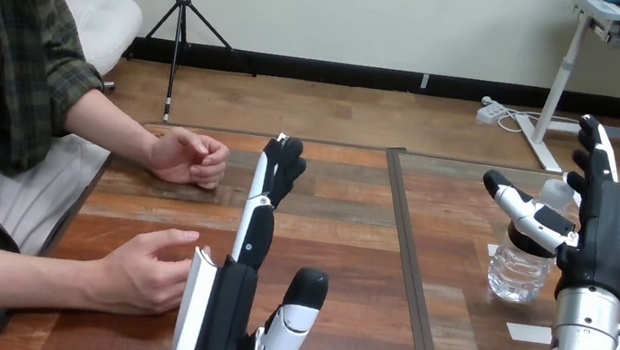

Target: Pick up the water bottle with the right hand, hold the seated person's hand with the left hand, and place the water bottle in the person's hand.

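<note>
Left hand [237, 311], fingers straight and open, well left of water bottle [517, 268], beside person's nearer hand [142, 270]; bottle upright on tabletop [353, 236]; right hand [600, 234] just right of it, fingers wide, not gripping; probably light, thin-walled, crushable, slick; grip mid-body.

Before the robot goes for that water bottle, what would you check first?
1. Water bottle upright on the table: ok.
2. Right hand open, fingers straight: ok.
3. Right hand beside the bottle, thumb in front of its neck: ok.
4. Thumb touching the bottle: cannot tell.
5. Left hand open, holding nothing: ok.
6. Person's nearer hand held by the left hand: not ok, only beside it.
</note>
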`<state>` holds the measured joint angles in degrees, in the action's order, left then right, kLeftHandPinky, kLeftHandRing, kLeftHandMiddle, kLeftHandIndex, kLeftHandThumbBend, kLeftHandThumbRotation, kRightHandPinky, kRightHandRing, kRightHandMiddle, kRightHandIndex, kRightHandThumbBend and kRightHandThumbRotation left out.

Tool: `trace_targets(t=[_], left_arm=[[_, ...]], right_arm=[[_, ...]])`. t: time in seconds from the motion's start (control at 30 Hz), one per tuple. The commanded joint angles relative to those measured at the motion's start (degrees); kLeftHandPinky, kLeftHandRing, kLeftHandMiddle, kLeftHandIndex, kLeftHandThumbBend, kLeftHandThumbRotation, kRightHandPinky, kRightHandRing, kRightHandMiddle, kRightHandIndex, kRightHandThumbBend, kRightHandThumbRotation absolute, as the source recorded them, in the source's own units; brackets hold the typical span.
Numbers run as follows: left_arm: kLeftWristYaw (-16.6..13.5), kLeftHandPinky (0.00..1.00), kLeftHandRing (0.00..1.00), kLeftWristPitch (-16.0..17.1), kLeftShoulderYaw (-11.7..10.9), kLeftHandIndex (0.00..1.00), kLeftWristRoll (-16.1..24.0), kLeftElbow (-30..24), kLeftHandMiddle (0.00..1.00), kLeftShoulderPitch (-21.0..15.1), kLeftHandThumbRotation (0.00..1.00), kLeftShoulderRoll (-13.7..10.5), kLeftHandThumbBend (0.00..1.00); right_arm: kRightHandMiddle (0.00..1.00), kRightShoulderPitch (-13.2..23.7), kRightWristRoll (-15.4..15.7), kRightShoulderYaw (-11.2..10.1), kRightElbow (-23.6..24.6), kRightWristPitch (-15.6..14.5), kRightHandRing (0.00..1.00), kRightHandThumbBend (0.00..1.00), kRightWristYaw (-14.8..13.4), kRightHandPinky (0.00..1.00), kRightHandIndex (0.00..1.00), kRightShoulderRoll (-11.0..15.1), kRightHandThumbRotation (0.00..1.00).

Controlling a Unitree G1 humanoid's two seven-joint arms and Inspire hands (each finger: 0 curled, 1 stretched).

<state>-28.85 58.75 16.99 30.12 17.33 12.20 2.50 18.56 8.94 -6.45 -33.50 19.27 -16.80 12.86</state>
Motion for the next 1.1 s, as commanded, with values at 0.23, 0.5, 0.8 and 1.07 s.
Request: trace_targets(t=[0.23,0.5,0.8,1.07], left_arm=[[-0.8,0.93,0.93,0.6,-0.2,1.00,1.3,-1.3,0.96,1.3,1.00,1.4,0.52],[-1.7,0.93,0.93,0.3,-0.4,1.00,2.4,-1.4,0.96,1.3,1.00,1.5,0.53],[-2.4,0.92,0.92,0.0,-0.4,1.00,3.3,-1.6,0.96,1.5,1.00,1.2,0.52],[-2.6,0.91,0.92,0.3,-0.2,1.00,3.3,-1.3,0.96,1.3,1.00,0.9,0.52]], right_arm=[[0.96,1.5,-0.1,0.0,-0.6,-1.0,0.96,0.66,-0.1,0.91,0.94,-0.5,0.05],[0.97,1.2,0.3,0.1,0.2,-2.1,0.97,0.67,-0.1,0.91,0.95,-0.3,0.10],[0.96,0.9,0.8,0.2,0.9,-2.2,0.96,0.67,-0.6,0.92,0.95,-0.3,0.10],[0.96,0.6,0.3,0.0,0.9,0.0,0.96,0.66,-0.6,0.91,0.94,-0.4,0.06]])
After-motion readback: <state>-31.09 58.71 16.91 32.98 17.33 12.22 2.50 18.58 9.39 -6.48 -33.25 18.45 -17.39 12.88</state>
